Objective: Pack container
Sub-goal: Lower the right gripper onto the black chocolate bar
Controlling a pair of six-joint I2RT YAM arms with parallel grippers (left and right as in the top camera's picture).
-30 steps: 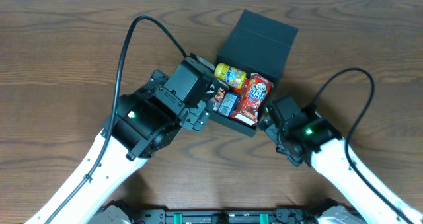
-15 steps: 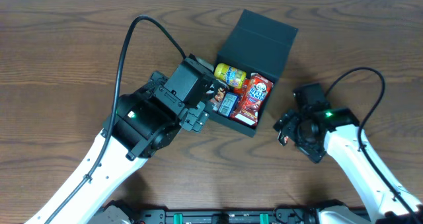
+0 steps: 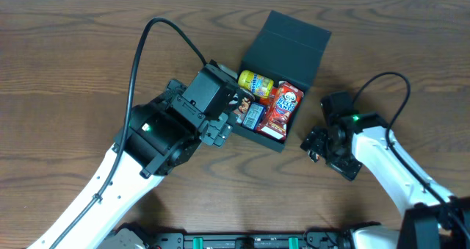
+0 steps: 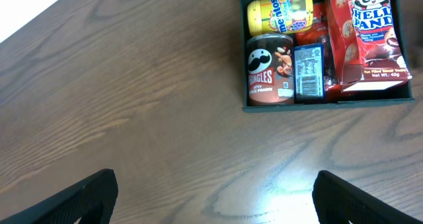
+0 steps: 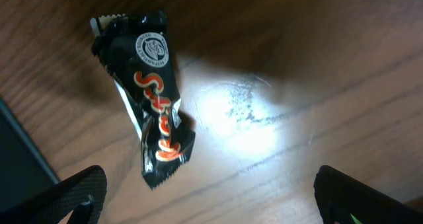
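Left of the container (image 3: pixel 288 42), the wooden table (image 4: pixel 99 85) offers open room. My left pincer (image 4: pixel 215 201) hangs just off the container's left edge, jaws spread wide, holding nothing. Inside the container lie a Mentos tub (image 4: pixel 279 14), a Pringles can (image 4: pixel 269 69), a small dark packet (image 4: pixel 308 72) and a Hello Panda box (image 4: pixel 370 36). Right of the container, a black snack bar (image 5: pixel 151 98) lies on the wood under my right pincer (image 5: pixel 211 201), which is equally wide and empty.

The container (image 4: pixel 317 106) sits open near the middle of the wooden table (image 4: pixel 132 105). It holds a yellow Mentos tub (image 4: pixel 279 13), a small Pringles can (image 4: pixel 269 69) just below it, a blue-labelled packet (image 4: pixel 308 72) over what may be a red wrapper, and a red Hello Panda pack (image 4: pixel 370 36). The left gripper (image 4: pixel 215 197) is spread wide above bare wood, with nothing between its fingertips.
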